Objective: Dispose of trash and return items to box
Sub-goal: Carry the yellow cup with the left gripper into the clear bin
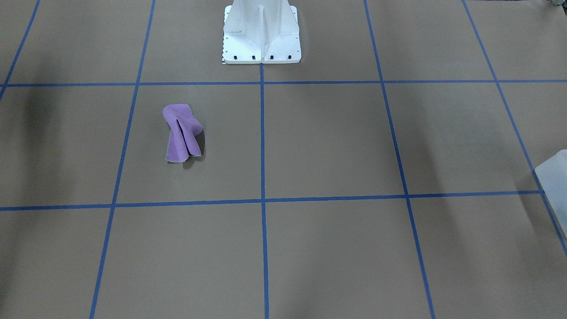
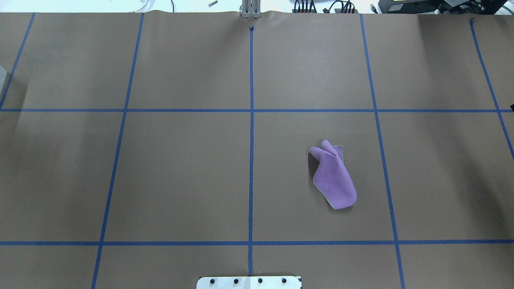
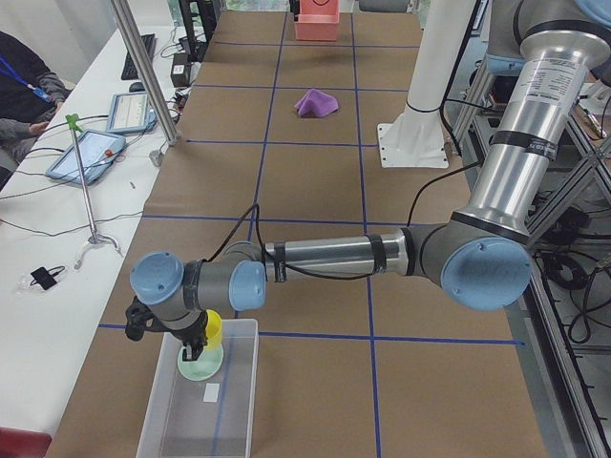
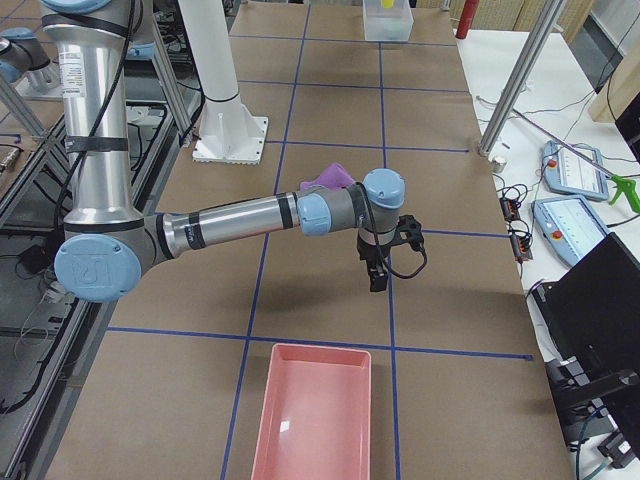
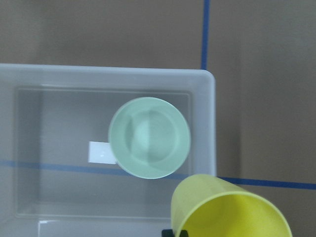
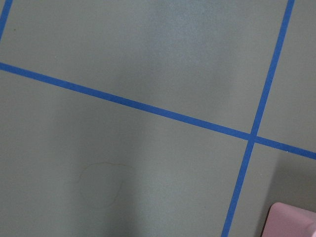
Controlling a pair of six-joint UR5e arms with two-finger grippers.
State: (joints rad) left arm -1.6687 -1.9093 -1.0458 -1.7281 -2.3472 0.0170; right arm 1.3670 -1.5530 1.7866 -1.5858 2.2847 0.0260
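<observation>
The box (image 5: 211,123), a translucent whitish container, lies under my left gripper (image 3: 194,345); it also shows in the exterior left view (image 3: 239,401) and as a corner at the edge of the front-facing view (image 1: 553,175). A pale green bowl (image 5: 149,137) sits upright inside it. My left gripper is shut on a yellow cup (image 5: 229,210), tilted, over the box's near corner beside the bowl. A crumpled purple cloth (image 2: 334,176) lies on the table. My right gripper (image 4: 377,275) hangs over bare table near the pink tray; I cannot tell if it is open or shut.
A pink tray (image 4: 312,415) stands at the table's end on my right; its corner shows in the right wrist view (image 6: 294,222). The white robot base (image 1: 261,35) stands at the table's middle edge. Blue tape lines grid the brown table. Tablets and cables lie on the operators' side table.
</observation>
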